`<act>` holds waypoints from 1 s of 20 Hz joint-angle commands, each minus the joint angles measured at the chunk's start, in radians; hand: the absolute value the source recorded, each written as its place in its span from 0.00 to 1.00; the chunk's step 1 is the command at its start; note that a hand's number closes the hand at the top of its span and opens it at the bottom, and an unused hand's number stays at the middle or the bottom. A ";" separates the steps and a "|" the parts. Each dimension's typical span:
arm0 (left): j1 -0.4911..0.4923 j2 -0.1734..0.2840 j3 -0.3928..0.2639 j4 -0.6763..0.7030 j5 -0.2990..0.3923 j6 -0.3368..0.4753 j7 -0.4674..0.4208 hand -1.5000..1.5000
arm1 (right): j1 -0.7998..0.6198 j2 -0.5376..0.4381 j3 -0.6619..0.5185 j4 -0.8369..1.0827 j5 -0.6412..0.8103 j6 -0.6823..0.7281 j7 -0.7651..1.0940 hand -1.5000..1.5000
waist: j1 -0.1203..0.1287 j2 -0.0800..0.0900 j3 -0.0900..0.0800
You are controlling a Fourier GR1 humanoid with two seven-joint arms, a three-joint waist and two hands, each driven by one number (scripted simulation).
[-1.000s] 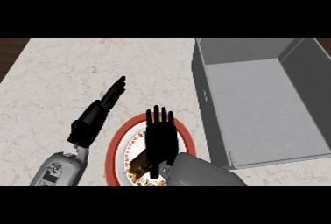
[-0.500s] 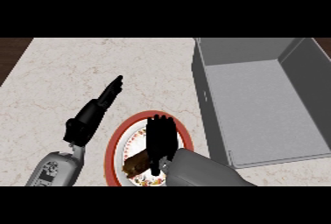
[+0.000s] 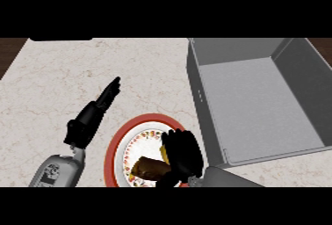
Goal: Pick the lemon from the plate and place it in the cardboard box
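Observation:
A round plate with a red rim (image 3: 115,147) lies on the counter near the view's lower edge. On it sits the lemon (image 3: 148,167), yellow-brown in the shade of my right hand (image 3: 182,151) and partly hidden by it. The right hand's fingers curl down over the lemon, with the thumb below it. Right of the plate stands the open grey box (image 3: 259,101), with nothing inside. My left hand (image 3: 97,110) lies left of the plate, fingers straight and pointing up and to the right, holding nothing.
The counter is pale marble (image 3: 77,66). Its dark edge shows at the top left corner. The box's tall left wall (image 3: 196,94) stands between the plate and the box's floor. My left forearm (image 3: 57,171) comes in at the lower left.
The right hand has pulled back toward the lower edge and its fingers, straight a second ago, have curled down over the lemon. The left hand has not moved.

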 commanded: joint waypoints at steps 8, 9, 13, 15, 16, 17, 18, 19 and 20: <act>0.007 -0.002 0.007 0.016 -0.001 -0.026 -0.015 0.50 | 0.250 -0.564 -0.001 -0.579 0.238 -0.182 -0.103 1.00 | -0.011 0.010 -0.003; 0.025 0.020 0.016 -0.068 0.012 -0.026 0.043 0.50 | 0.241 -0.618 -0.030 -0.676 0.223 -0.160 -0.097 1.00 | -0.008 0.005 -0.003; 0.004 -0.001 0.031 0.015 -0.003 -0.016 -0.017 0.50 | 0.322 -0.754 -0.079 -0.950 0.207 -0.120 -0.065 1.00 | -0.013 0.009 -0.004; 0.033 0.009 0.017 -0.037 -0.012 -0.020 0.009 0.50 | 0.377 -0.834 -0.096 -1.073 0.219 -0.143 -0.068 1.00 | -0.011 0.006 -0.003; 0.060 0.020 0.009 -0.072 -0.004 -0.035 0.029 0.50 | 0.399 -0.883 -0.123 -1.116 0.195 -0.174 -0.095 1.00 | -0.006 0.006 -0.002; 0.030 -0.018 0.014 -0.025 -0.002 -0.018 0.014 0.50 | 0.397 -0.872 -0.157 -1.131 0.175 -0.173 -0.101 1.00 | -0.001 0.012 -0.003; 0.027 0.024 0.040 -0.043 0.013 -0.044 0.019 0.50 | 0.429 -0.867 -0.122 -1.222 0.230 -0.167 -0.042 1.00 | -0.016 0.005 -0.003; 0.064 0.011 0.033 -0.016 -0.002 -0.031 -0.045 0.50 | 0.437 -0.898 -0.157 -1.226 0.209 -0.213 -0.067 1.00 | -0.018 0.006 -0.003; 0.000 -0.006 0.022 -0.023 -0.006 -0.025 0.016 0.50 | 0.415 -0.896 -0.193 -1.238 0.189 -0.214 -0.059 1.00 | -0.022 0.007 -0.003</act>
